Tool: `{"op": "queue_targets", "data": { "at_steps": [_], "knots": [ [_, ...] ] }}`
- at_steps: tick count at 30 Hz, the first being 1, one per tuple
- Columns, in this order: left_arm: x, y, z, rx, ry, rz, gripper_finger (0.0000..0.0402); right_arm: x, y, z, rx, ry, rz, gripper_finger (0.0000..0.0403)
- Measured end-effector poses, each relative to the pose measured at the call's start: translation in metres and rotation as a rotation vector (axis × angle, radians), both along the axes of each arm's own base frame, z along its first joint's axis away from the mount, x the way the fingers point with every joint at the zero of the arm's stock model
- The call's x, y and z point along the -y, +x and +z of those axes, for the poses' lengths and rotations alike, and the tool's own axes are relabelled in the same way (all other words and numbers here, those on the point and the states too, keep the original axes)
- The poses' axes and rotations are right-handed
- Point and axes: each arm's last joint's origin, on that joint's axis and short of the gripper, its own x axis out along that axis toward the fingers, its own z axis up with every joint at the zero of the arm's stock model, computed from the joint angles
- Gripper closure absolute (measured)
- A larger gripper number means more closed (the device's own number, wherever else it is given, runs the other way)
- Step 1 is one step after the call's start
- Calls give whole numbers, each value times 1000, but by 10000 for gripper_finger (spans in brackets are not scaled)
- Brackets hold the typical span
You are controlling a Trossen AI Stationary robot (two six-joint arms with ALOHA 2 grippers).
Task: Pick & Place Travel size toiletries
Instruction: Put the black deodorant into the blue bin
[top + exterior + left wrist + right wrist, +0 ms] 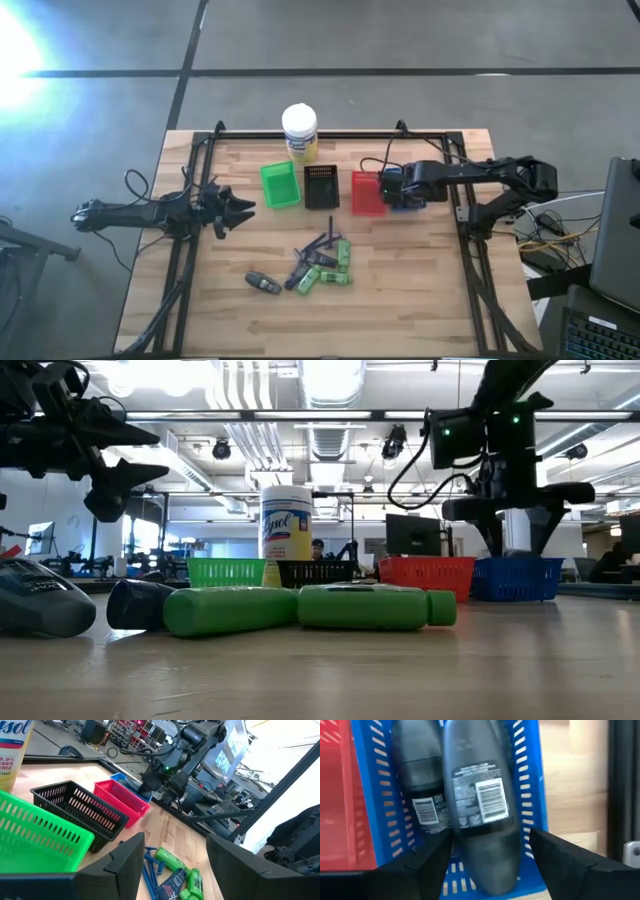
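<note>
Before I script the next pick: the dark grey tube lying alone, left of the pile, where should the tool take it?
Across its narrow middle, from straight above. The dark grey tube lies flat with bare wood on all sides, apart from the green packs, so both long flanks look free. The left tool hangs open nearest it; the right tool is over the blue basket.

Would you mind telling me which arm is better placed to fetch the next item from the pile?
Probably the left: its gripper hangs open beside the toiletries pile, while the right gripper is over the blue basket.

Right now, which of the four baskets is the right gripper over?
The blue basket, the rightmost one; the right gripper hangs open above two dark grey tubes inside.
</note>
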Motion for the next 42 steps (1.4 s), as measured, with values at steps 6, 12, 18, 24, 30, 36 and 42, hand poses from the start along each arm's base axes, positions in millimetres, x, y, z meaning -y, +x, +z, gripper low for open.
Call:
{"op": "queue_targets", "data": {
  "at_steps": [6, 12, 18, 24, 30, 36, 42],
  "knots": [
    [0, 0, 1, 15, -1, 0, 184, 1, 6, 15, -9, -47, 57, 93],
    [-1, 0, 2, 28, -14, 38, 184, -21, 33, 46, 107, -66, 225, 56],
    [-3, -1, 12, 103, -14, 91, 184, -53, 51, 67, 210, 7, 308, 46],
    [4, 1, 8, 59, -53, -120, 186, -86, 54, 74, 268, 50, 337, 60],
    [12, -1, 2, -359, 40, -360, 189, -114, 49, 70, 273, 95, 359, 70],
    [22, 15, 23, -459, 225, -497, 188, -128, 40, 56, 240, 92, 366, 62],
    [46, 33, 27, -607, 301, -627, 179, -141, 36, 45, 252, 92, 418, 38]
  ]
}}
